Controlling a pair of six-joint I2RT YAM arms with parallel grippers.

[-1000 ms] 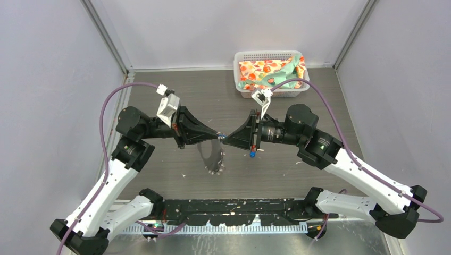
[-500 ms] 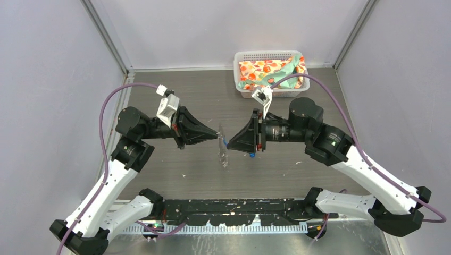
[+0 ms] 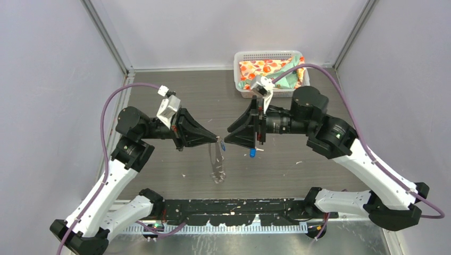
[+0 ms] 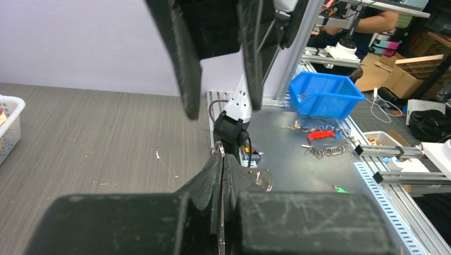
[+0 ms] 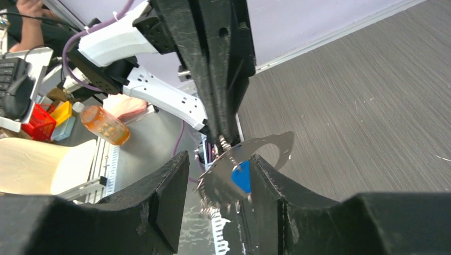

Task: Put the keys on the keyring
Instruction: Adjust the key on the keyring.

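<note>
Left gripper (image 3: 215,139) clamped shut on keyring (image 3: 215,167) top, loop hanging edge-on above table (image 3: 175,101), likely presented for threading. Right gripper (image 3: 227,142) at loop's 1 o'clock, fingers spread, gripping nothing. Blue key (image 5: 242,176) lies against ring, threading unclear. Second key (image 3: 252,154) on table, 4 o'clock of right gripper.

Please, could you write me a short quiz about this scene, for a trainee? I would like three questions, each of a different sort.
1. True or false: the left tool is shut on the keyring.
2. Where does the white basket stand? A) at the far edge of the table, right of centre; B) at the near edge, on the left; C) in the middle.
3. Fill in: the key seen between the right tool's fingers has a ___ head.
Key: 1 true; 2 A; 3 blue.
</note>
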